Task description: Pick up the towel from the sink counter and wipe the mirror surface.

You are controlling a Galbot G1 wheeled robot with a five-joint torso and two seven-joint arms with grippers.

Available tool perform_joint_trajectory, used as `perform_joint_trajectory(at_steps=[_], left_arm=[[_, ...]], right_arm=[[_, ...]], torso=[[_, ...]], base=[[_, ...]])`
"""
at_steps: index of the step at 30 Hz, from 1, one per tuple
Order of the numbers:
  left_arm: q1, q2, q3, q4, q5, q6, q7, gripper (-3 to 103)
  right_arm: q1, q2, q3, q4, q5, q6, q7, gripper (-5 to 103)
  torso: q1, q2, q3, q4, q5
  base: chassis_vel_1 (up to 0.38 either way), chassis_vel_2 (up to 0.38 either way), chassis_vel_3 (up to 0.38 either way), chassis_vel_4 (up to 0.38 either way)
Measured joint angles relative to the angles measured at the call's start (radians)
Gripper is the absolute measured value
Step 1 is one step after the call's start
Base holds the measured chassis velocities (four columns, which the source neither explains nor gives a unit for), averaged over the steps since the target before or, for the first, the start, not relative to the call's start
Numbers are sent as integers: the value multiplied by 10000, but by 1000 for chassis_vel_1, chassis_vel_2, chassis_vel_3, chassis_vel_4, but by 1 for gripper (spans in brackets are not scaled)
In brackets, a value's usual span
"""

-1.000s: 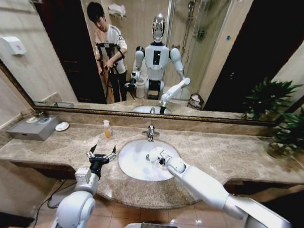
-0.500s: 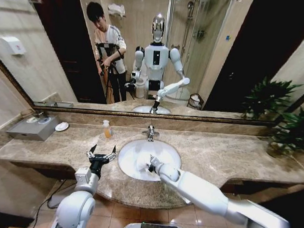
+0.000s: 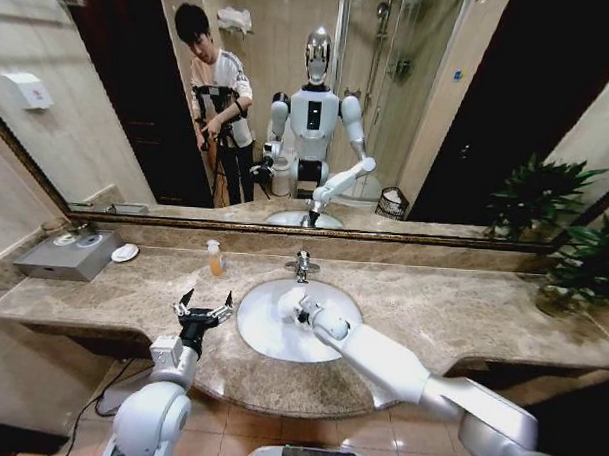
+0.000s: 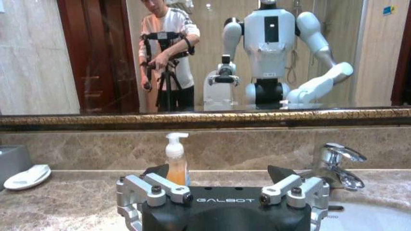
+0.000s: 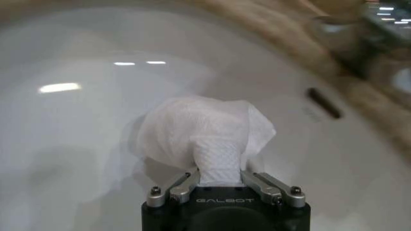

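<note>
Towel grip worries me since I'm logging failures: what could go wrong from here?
The right gripper pinches only one fold of the towel, so it might slip into the basin. Lifting toward the mirror, the arm could clip the tap.

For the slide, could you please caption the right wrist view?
Right end effector pinches the white towel above the basin.

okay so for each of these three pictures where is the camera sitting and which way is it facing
Head view: on the head, looking down at the sink counter and mirror surface; both arms show.
Left wrist view: behind the open left gripper, facing the mirror.
Right wrist view: behind the right gripper, clamping the towel over the basin.
Shared: head and left wrist views show the soap bottle.
</note>
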State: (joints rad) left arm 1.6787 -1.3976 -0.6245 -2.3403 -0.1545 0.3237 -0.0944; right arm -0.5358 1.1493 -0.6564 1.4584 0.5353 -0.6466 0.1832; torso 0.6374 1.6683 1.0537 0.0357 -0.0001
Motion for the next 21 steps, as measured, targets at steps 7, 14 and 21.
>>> perform_joint_trajectory(at_steps=[7, 14, 21], left_arm=[[0, 0, 0, 0, 0, 0, 0, 100], [0, 0, 0, 0, 0, 0, 0, 100], [0, -1, 0, 0, 0, 0, 0, 100]], right_arm=[[-172, -298, -424, 979, 404, -255, 201, 12], [587, 754, -185, -1153, 15, 293, -12, 12], [743, 1011, -15, -1789, -40, 755, 150, 12]], torso=[[-1, 1, -1, 0, -2], [0, 0, 0, 5, -1], [0, 0, 0, 3, -1]], base=[[0, 0, 0, 0], [0, 0, 0, 0], [0, 0, 0, 0]])
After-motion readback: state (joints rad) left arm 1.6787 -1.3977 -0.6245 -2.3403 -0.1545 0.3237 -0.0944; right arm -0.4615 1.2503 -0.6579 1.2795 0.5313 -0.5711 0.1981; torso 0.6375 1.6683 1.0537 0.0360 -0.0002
